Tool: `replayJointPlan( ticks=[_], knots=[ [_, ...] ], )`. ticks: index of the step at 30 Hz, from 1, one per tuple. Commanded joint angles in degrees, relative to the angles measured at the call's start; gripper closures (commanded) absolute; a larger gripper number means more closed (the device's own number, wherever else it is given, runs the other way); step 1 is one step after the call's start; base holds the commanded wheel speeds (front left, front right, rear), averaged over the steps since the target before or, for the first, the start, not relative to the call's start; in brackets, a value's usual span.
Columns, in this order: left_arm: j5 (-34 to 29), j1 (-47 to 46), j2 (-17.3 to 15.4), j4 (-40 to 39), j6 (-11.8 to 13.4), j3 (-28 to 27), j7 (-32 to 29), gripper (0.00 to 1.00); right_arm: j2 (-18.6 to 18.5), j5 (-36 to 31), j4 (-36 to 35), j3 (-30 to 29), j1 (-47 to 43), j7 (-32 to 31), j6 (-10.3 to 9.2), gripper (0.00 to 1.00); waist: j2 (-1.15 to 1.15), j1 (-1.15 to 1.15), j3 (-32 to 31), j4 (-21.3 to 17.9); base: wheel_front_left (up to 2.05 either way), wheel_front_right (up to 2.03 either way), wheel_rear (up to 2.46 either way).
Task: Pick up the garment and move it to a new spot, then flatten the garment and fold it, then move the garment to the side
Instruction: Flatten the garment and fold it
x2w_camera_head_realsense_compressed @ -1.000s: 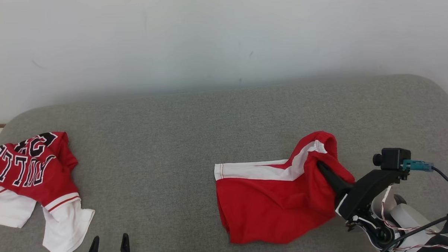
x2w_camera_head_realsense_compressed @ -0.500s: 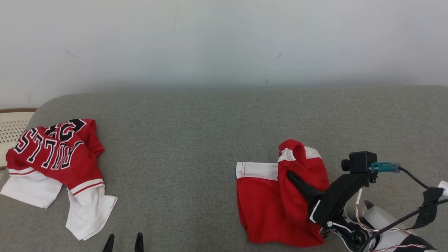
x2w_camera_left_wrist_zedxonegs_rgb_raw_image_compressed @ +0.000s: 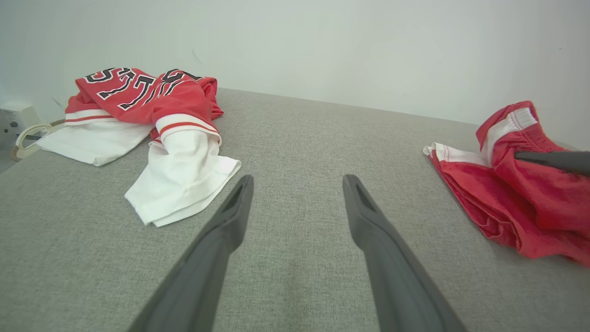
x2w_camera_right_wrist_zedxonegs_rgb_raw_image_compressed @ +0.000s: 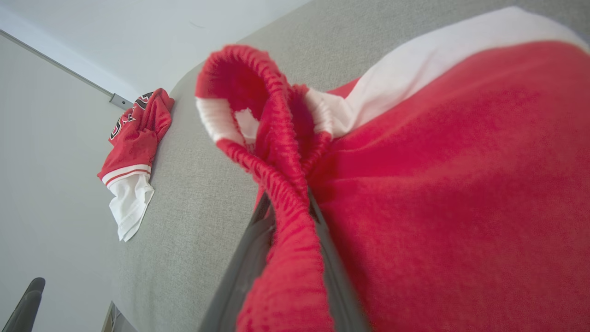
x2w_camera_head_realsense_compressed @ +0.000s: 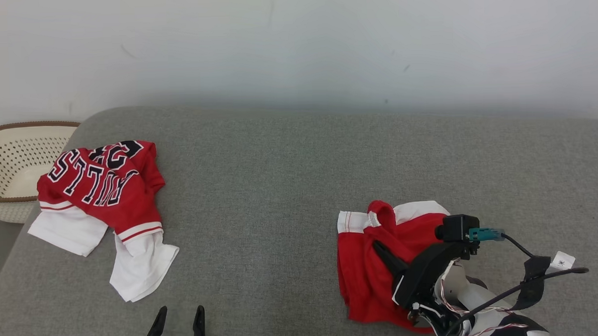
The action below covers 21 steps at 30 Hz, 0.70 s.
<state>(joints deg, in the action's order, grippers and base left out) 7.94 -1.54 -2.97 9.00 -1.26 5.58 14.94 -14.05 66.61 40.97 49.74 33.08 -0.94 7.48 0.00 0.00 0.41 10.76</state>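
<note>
Okay, left claw (x2w_camera_head_realsense_compressed: 181,316): it is idling at my near edge with its fingers spread wide, gripping nothing, hovering over the grey cushion (x2w_camera_head_realsense_compressed: 280,188).
Right claw (x2w_camera_head_realsense_compressed: 379,247): it is pinching the elastic waistband (x2w_camera_right_wrist_zedxonegs_rgb_raw_image_compressed: 276,184) of the red shorts (x2w_camera_head_realsense_compressed: 362,275), with its fingers pressed almost together on a fold of it.
Change: over the last second I am seeing that held edge travelling leftward across the red shorts, so the cloth is looking narrower and doubled. The head camera is also turning, which is sliding the whole scene sideways.
Meaning: I am judging the fold to be under way, not finished. The elastic waistband is standing up in a loop rather than lying flat.
Shorts' place: they are lying on the grey cushion, near its front right.
Way ahead: open cushion is stretching between the claws, with nothing blocking.
Jersey (x2w_camera_head_realsense_compressed: 100,180): red and white with lettering, it is lying crumpled well to the left and taking up that side.
Basket (x2w_camera_head_realsense_compressed: 10,168): pale and perforated, it is sitting beyond the cushion's left end.
Wall (x2w_camera_head_realsense_compressed: 294,39): plain, it is backing everything.
</note>
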Motion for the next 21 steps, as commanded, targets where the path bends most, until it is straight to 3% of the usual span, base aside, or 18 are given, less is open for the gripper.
replayJointPlan(
  ticks=[1,2,3,4,15,21],
  knots=[
    [0.2,-0.3,0.0,0.2,0.2,-0.2,0.2,0.0,0.3,-0.3,0.3,0.4,0.9,0.9,0.02,0.96,0.0,0.0,0.3,0.3,0.0,0.0,0.0],
    [0.2,-0.3,0.0,0.2,0.2,-0.2,0.2,0.0,0.5,-0.4,0.4,0.7,1.1,1.6,0.02,0.54,0.0,0.0,0.3,0.3,0.0,0.0,0.0],
    [0.3,-0.3,0.0,0.3,0.3,-0.3,0.2,0.0,0.5,-0.7,0.6,1.0,1.2,2.4,0.02,0.05,0.0,0.0,0.2,0.2,0.0,0.0,0.0],
    [0.3,-0.2,0.0,0.3,0.2,-0.4,0.2,0.0,0.5,-0.4,0.6,1.2,1.1,2.7,0.03,0.0,0.0,0.0,0.2,0.2,0.0,0.0,0.0],
    [-0.1,1.1,0.0,0.1,0.2,-1.4,0.2,0.0,-3.4,1.7,-6.6,1.7,-1.5,11.0,0.02,0.0,0.0,0.0,-0.9,-1.2,0.0,0.0,0.0],
    [-0.8,1.8,0.1,-0.8,0.8,-2.3,0.2,0.0,-8.0,-2.7,-7.4,0.2,-2.7,15.0,0.02,0.0,0.0,0.0,-1.0,-2.2,0.0,0.0,0.0]
  ],
)
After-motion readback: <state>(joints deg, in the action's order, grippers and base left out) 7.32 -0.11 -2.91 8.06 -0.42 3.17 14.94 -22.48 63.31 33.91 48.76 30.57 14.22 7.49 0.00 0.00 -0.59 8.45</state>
